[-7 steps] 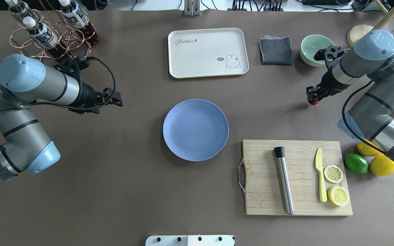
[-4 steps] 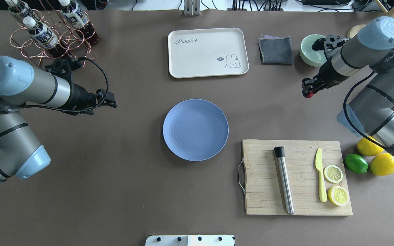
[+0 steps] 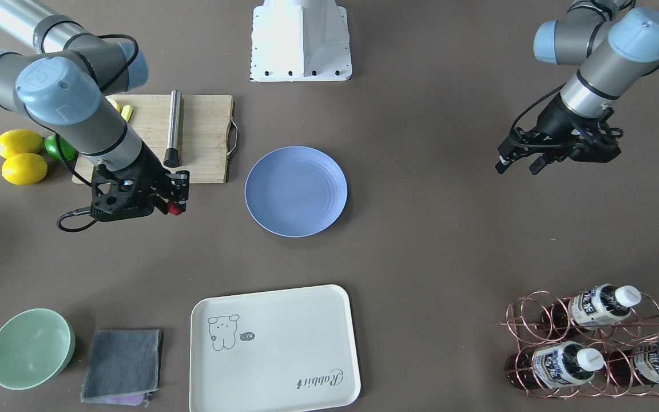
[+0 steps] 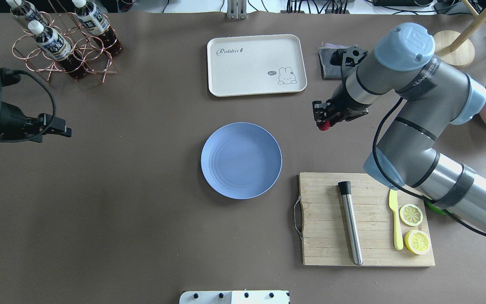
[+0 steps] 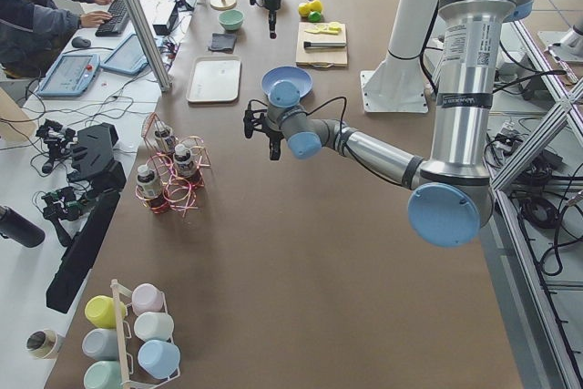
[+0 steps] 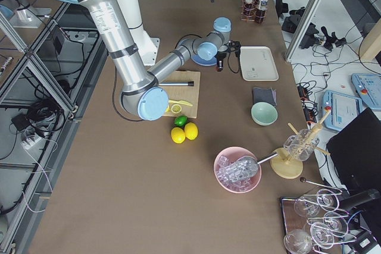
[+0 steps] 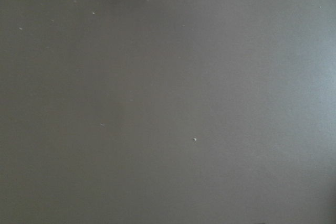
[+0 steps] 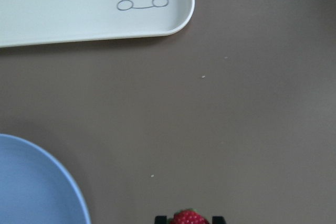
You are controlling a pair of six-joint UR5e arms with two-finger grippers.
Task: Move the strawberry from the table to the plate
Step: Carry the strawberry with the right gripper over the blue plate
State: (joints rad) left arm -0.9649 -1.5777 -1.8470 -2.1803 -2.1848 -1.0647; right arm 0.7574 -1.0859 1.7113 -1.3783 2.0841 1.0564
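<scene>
The strawberry is a small dark-red berry pinched in my right gripper, which is shut on it and hangs above the brown table, to the right of the plate. The round light-blue plate lies bare at the table's middle. In the front-facing view the strawberry shows at the fingertips of the right gripper, left of the plate. The right wrist view has the strawberry at its bottom edge and the plate's rim at lower left. My left gripper hangs open and holds nothing at the far left.
A cream tray lies behind the plate. The wooden cutting board at front right bears a steel muddler, a yellow knife and lemon slices. A grey cloth, mint bowl, lemons and bottle rack stand around.
My right arm has swung left with the strawberry, from near the mint bowl toward the plate. The left arm has drawn back toward the table's left edge.
</scene>
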